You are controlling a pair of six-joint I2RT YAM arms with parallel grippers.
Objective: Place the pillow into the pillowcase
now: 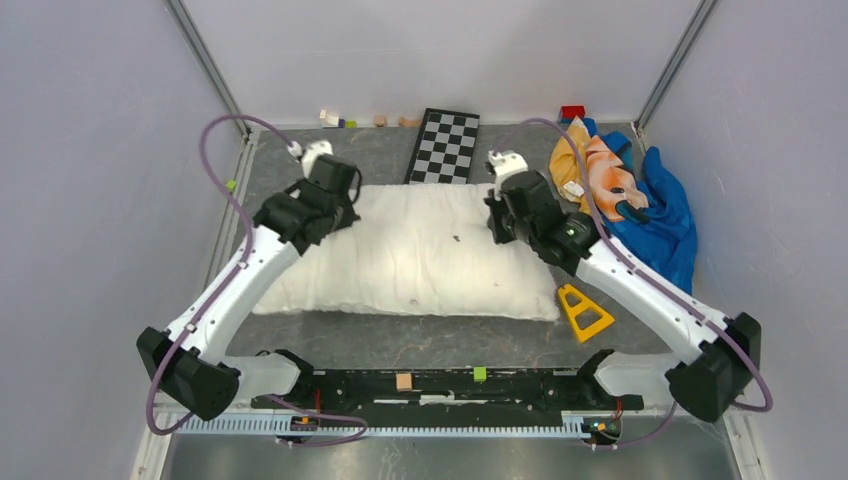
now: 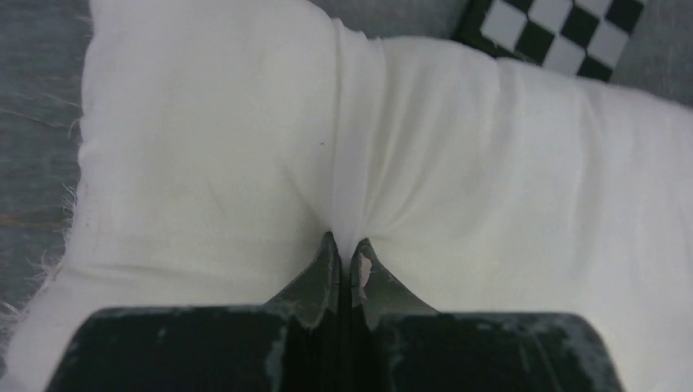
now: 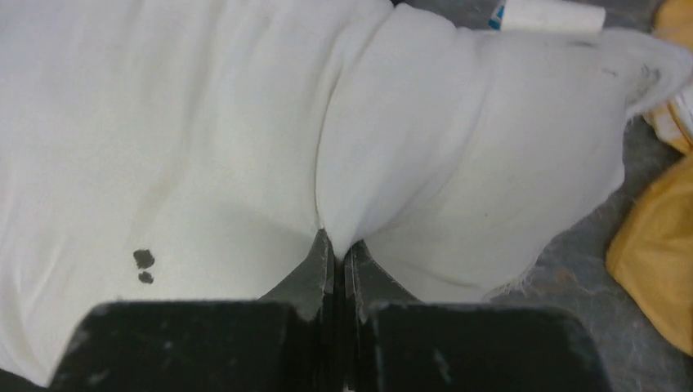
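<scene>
The pillow (image 1: pixel 420 255) lies centre frame, long axis left to right, with the left gripper (image 2: pixel 344 249) and right gripper (image 3: pixel 336 242) each clamped on a fold near its upper corners. The pillowcase (image 1: pixel 598 170) sits crumpled at upper right, beyond the pillow's right end, nearer the right arm.

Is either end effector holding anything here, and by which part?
Both hold the pillow. The left end effector pinches a fabric fold near its far left corner; the right end effector pinches one near the far right corner.

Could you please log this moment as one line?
left pincer: shut on pillow | right pincer: shut on pillow | pillowcase: bunched far right, apart
</scene>
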